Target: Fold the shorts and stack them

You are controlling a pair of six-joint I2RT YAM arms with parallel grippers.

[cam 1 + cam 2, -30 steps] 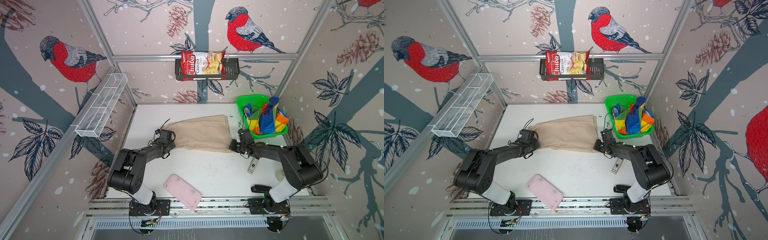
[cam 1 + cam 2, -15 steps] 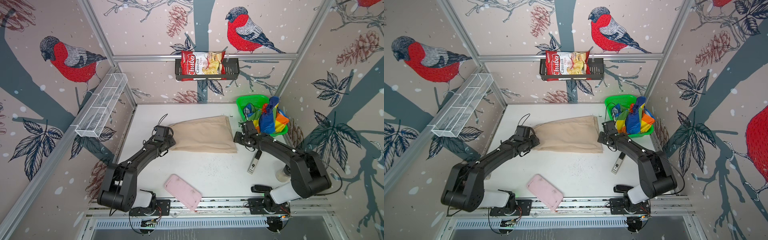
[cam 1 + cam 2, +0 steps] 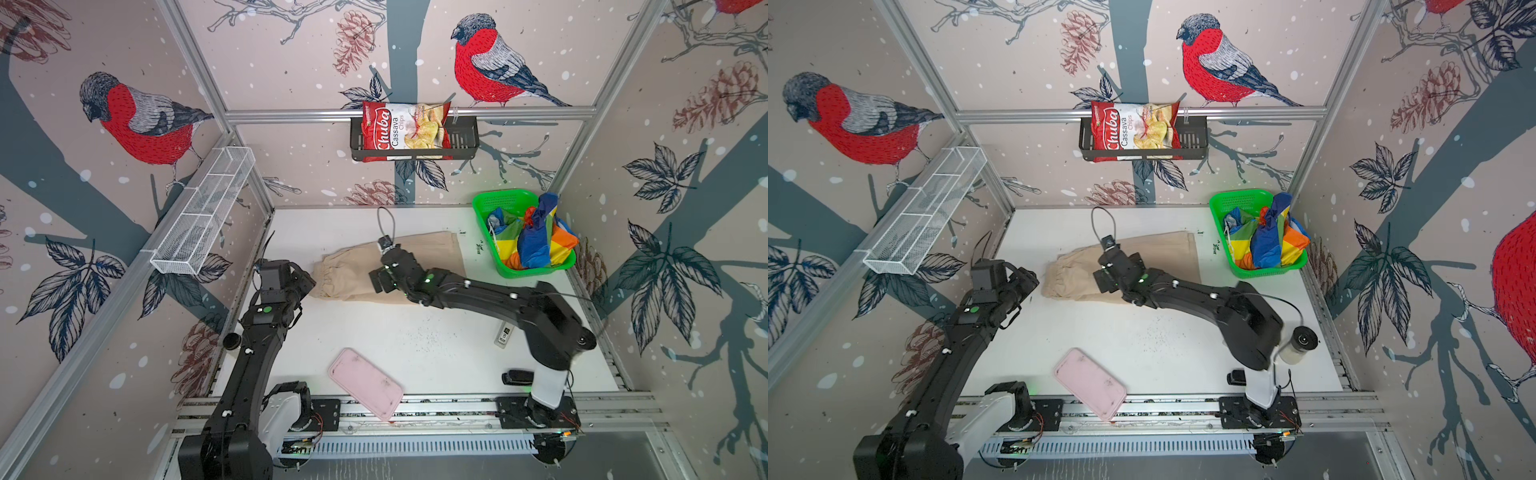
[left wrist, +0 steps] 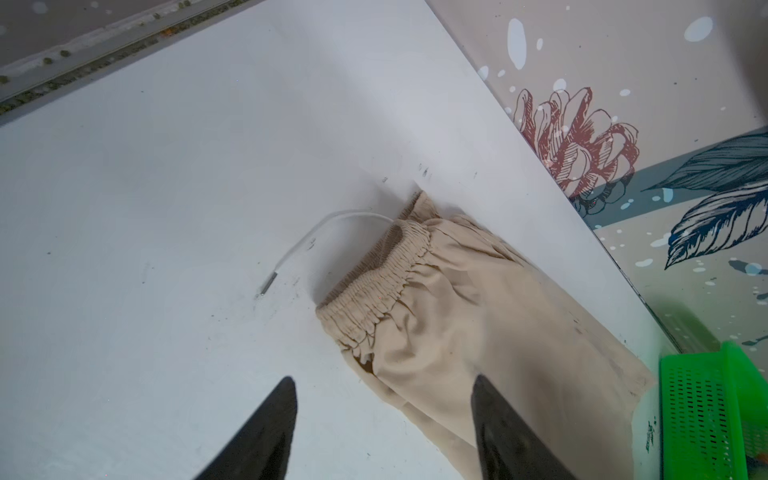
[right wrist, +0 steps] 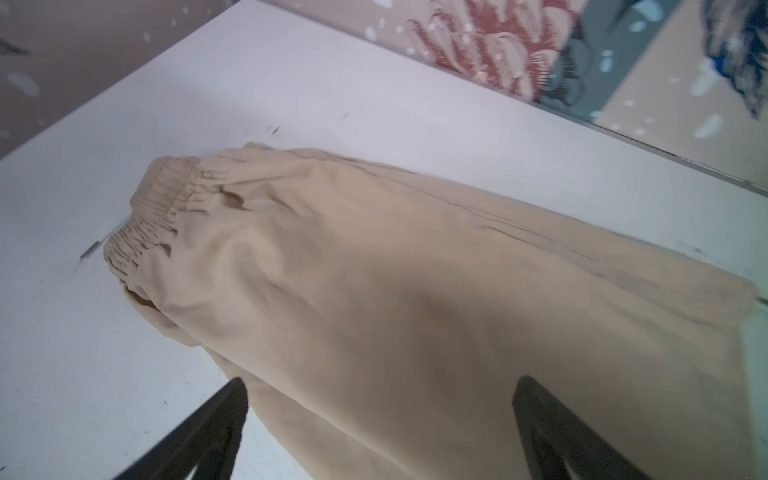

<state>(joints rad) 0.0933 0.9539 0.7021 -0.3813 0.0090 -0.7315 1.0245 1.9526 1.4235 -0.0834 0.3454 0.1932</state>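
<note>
Both top views look steeply down from high above the near edge onto the whole table (image 3: 374,332) and far wall, the left wrist camera sits low and close facing right along the beige shorts (image 4: 478,324), the right wrist camera close above them facing left, all four sharing that cloth.

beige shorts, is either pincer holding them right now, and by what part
Nothing is held. The beige shorts lie on the table; the left pincer and right pincer both stand open, gripping no cloth.

Bright even light, blurred right wrist view
</note>
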